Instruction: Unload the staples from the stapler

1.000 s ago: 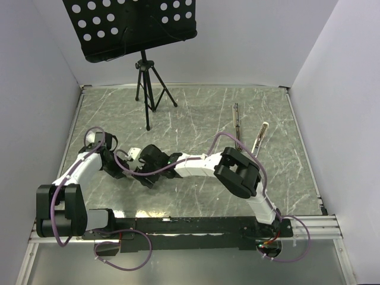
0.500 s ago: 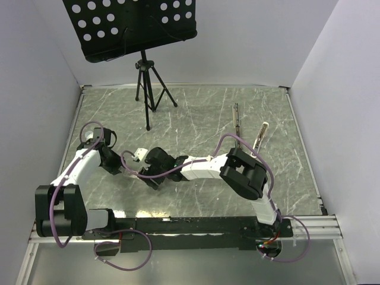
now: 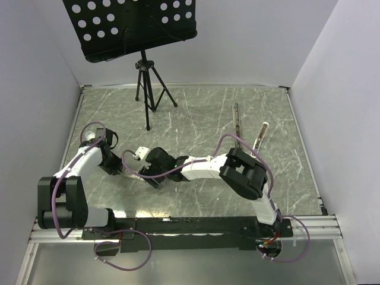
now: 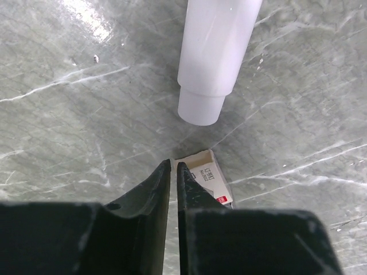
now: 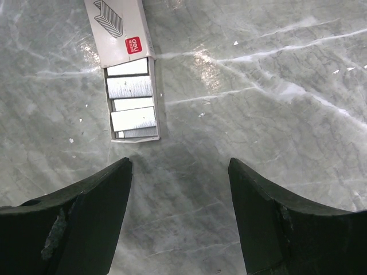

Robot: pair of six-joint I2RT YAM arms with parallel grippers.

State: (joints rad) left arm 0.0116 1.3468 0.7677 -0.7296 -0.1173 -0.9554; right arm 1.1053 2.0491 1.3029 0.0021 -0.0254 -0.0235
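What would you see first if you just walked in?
The big black music stand at the far edge of the table jumps out first. Nearer, left of the middle, the left arm and right arm bend toward a small open box with silver staples inside.

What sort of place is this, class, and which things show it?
Probably a robot lab test cell: a marble-patterned table boxed in by plain white walls, a left arm and a right arm bolted at its near edge, and a black perforated music stand at the back.
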